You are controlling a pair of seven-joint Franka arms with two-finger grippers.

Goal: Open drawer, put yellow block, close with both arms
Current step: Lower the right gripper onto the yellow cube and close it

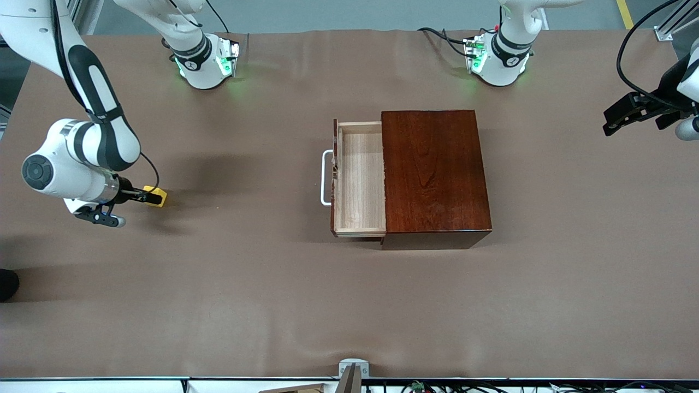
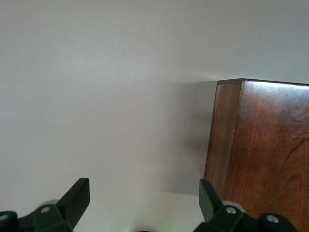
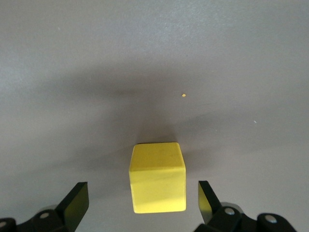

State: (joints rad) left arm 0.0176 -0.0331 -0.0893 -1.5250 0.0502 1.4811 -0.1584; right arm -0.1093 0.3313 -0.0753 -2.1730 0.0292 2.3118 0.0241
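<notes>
The yellow block [image 1: 157, 195] [image 3: 158, 176] rests on the brown table toward the right arm's end. My right gripper [image 1: 148, 197] [image 3: 143, 197] is low over it and open, one finger on each side of the cube with a gap to both. The drawer [image 1: 359, 180] is pulled out of the mahogany box [image 1: 434, 174], its pale tray bare and its white handle [image 1: 326, 177] facing the right arm's end. My left gripper [image 1: 617, 117] [image 2: 145, 194] hangs open with nothing in it past the box's closed end, a corner of the box [image 2: 260, 154] in its wrist view.
A grey bracket [image 1: 353, 369] sits at the table edge nearest the front camera. A dark object [image 1: 6, 284] pokes in at the right arm's end. Cables [image 1: 445, 38] lie by the left arm's base. Bare cloth lies between the block and the drawer.
</notes>
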